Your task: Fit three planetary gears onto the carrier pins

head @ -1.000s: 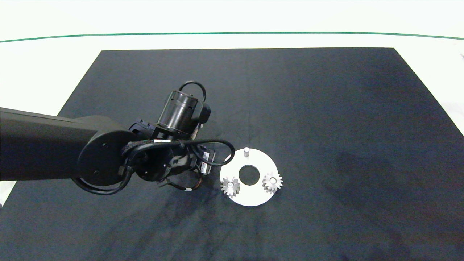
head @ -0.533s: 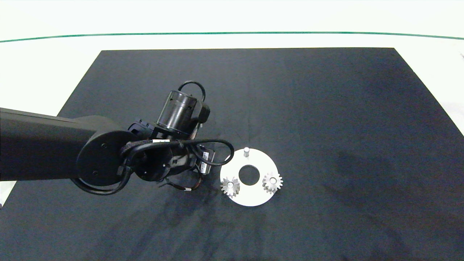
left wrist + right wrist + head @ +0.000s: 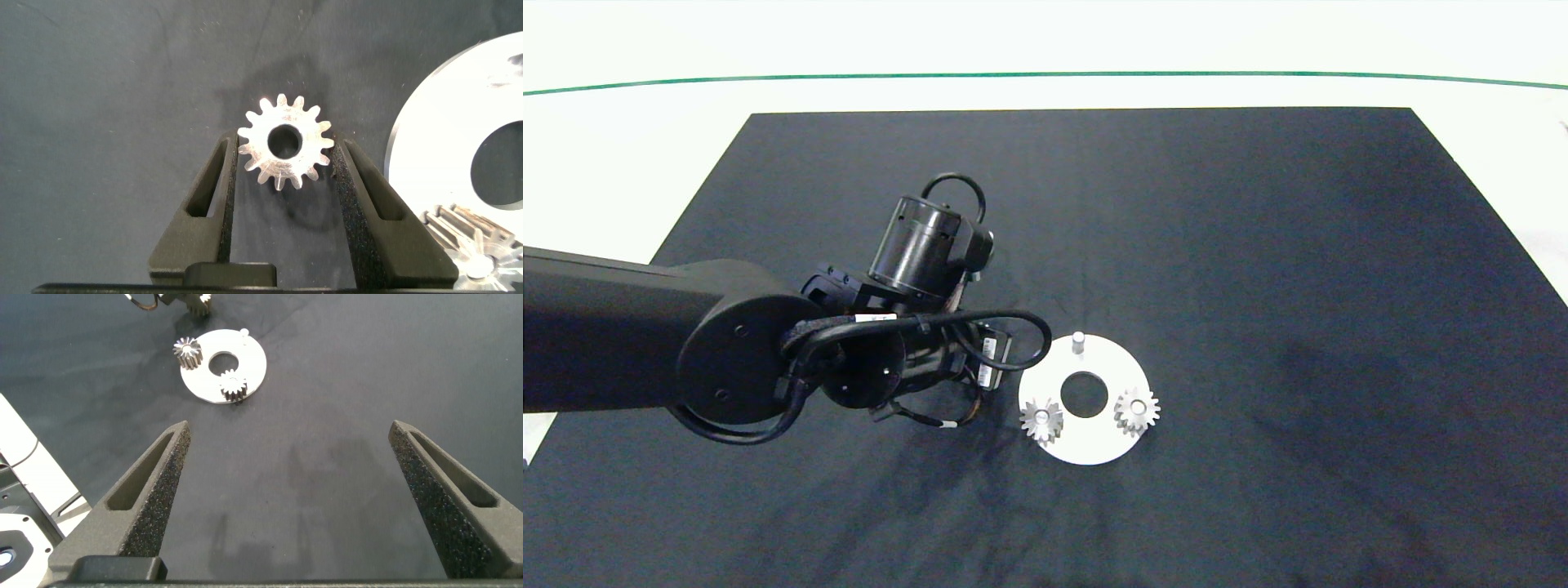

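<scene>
Progress stood at two of three when you reached this moment: two gears (image 3: 1042, 420) (image 3: 1136, 411) sat on their pins on the disc (image 3: 1094, 447), and the third pin (image 3: 1078, 340), on the far side of the disc, was bare. Left for you, by my reading, was carrying the last gear over and seating it there.

Your left gripper (image 3: 284, 175) was clamped on that third gear (image 3: 285, 152), one finger (image 3: 214, 192) pressing its teeth from each side, the bore facing the wrist camera and unobstructed. You held it over the mat (image 3: 1258, 245) just beside the disc's edge, not yet above the bare pin. Whether it was lifted clear of the mat, you could not tell from these views.

Your right gripper (image 3: 294, 469) hung well back from the disc, fingers spread wide and holding nothing.
</scene>
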